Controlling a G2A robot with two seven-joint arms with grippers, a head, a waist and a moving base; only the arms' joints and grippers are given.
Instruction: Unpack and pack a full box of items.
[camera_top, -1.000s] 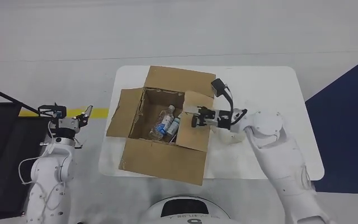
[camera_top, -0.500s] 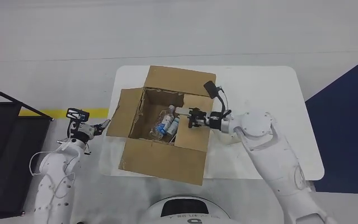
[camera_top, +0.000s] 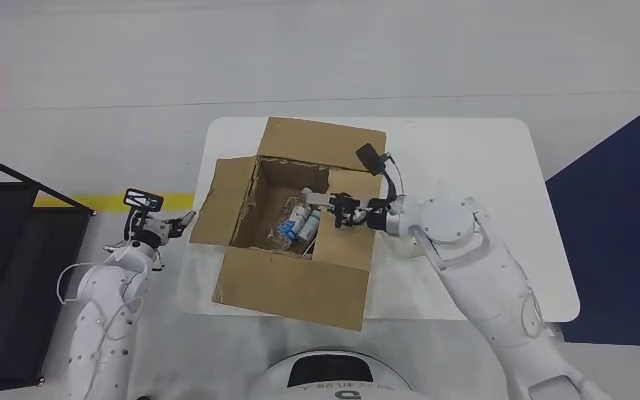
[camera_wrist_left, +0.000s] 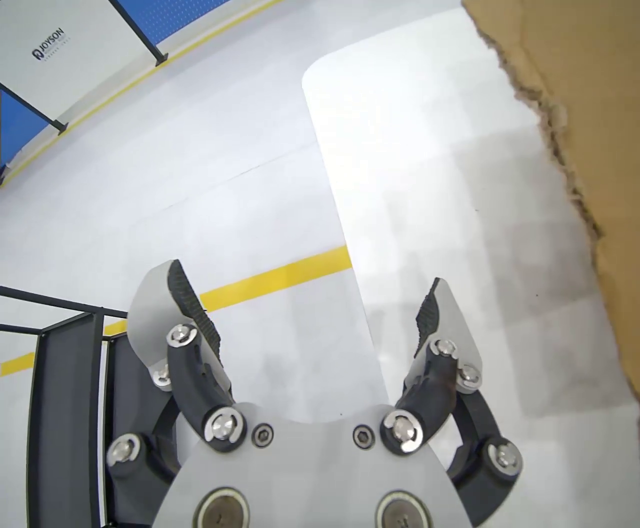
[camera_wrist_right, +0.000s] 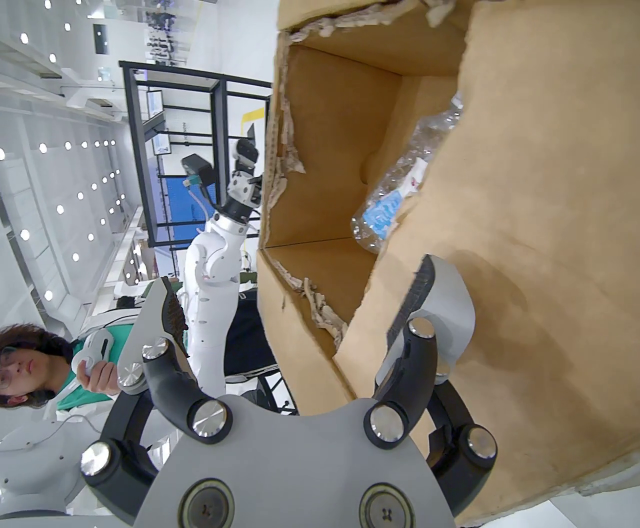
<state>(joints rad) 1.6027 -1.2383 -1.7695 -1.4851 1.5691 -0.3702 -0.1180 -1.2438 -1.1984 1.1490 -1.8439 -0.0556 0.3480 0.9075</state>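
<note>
- Pushed further over the box's (camera_top: 290, 285) right flap: right gripper (camera_top: 335, 208), fingers apart.
- Drawn nearer its left flap: left gripper (camera_top: 178, 224), likewise spread.
- Just past right gripper, inside box: bottles (camera_top: 296, 222), caps toward far wall.

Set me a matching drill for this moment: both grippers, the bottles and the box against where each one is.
Things:
1. left gripper
2. right gripper
3. plastic bottles
4. cardboard box

Places and states:
A. lying inside the box
B. open, at a flap's edge by the box opening
C. standing on the white table, flaps spread
D. open, at the table's edge, apart from the box

Pairs: 1-D, 2-B, 3-A, 4-C.
</note>
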